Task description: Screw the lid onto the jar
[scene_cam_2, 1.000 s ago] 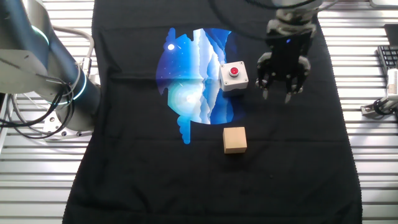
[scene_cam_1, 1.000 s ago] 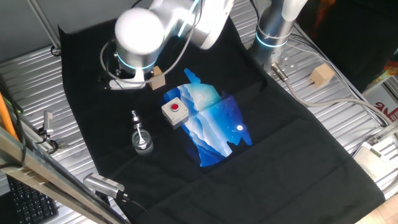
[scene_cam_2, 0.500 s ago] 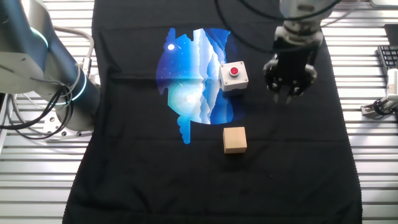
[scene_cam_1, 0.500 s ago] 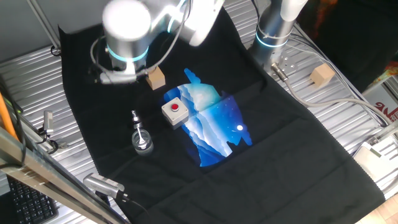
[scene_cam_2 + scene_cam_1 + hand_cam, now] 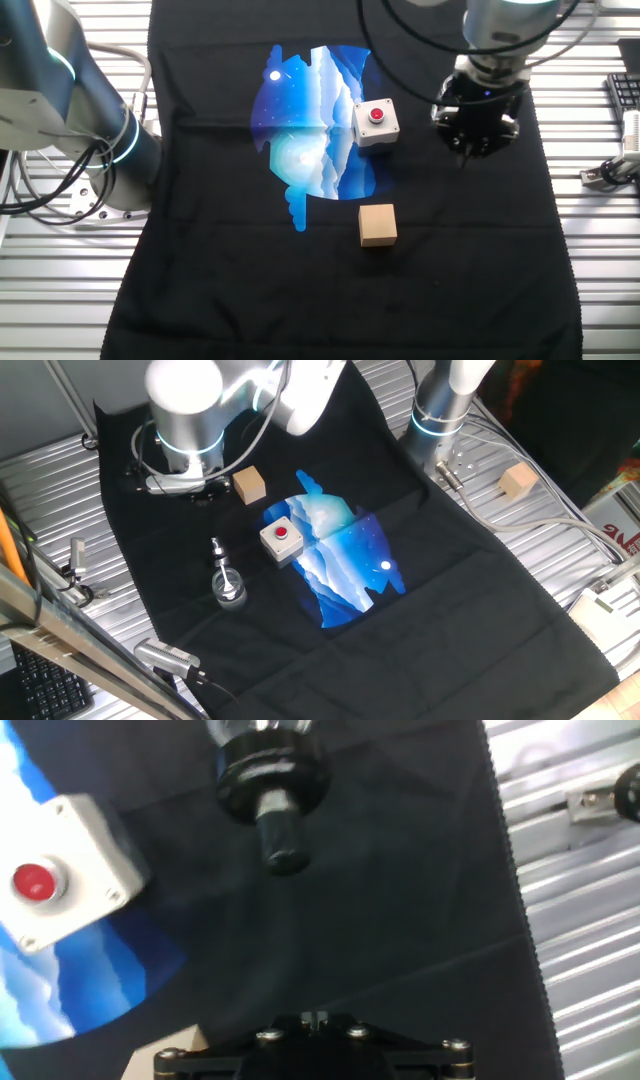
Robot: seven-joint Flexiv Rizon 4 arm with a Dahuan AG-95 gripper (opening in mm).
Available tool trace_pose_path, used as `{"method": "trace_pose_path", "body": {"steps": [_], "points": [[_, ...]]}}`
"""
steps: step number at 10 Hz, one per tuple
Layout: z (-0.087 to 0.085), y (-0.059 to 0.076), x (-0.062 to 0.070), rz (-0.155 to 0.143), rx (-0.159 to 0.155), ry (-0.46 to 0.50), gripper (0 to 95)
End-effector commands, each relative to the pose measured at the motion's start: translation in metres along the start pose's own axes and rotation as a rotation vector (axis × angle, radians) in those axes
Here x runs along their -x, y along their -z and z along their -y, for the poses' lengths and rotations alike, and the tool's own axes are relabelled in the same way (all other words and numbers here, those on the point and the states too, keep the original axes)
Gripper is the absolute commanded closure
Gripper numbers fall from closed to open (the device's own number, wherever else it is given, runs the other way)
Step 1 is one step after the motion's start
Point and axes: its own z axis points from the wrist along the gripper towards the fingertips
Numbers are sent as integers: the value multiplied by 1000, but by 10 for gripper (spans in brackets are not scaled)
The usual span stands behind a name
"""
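Note:
The clear jar (image 5: 230, 588) stands on the black cloth, left of the red-button box; in the hand view only its lower edge (image 5: 262, 728) shows at the top. The black round lid (image 5: 270, 775) sits on it, with a dark stub pointing toward the camera; in one fixed view the lid (image 5: 218, 558) is a small dark shape on top of the jar. My gripper (image 5: 195, 490) hangs above the cloth, well away from both. Its fingertips (image 5: 467, 152) are drawn together with nothing between them. In the other fixed view the hand hides jar and lid. My gripper (image 5: 315, 1018) shows shut at the bottom edge.
A white box with a red button (image 5: 281, 538) sits mid-cloth on the blue print. A tan wooden cube (image 5: 249, 485) lies close to the hand, and a second cube (image 5: 518, 480) rests on the metal slats at the right. The arm's base (image 5: 440, 410) stands behind.
The hand has shifted toward the cloth's edge, away from the wooden cube. Its fingers, spread a second ago, have come together.

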Motion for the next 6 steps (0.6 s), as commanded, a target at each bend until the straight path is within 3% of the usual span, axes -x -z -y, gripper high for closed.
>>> {"method": "trace_pose_path", "body": {"steps": [1, 6], "points": [[2, -3, 4, 35, -2, -7, 950], [13, -14, 17, 138, 3, -8, 950]]}}
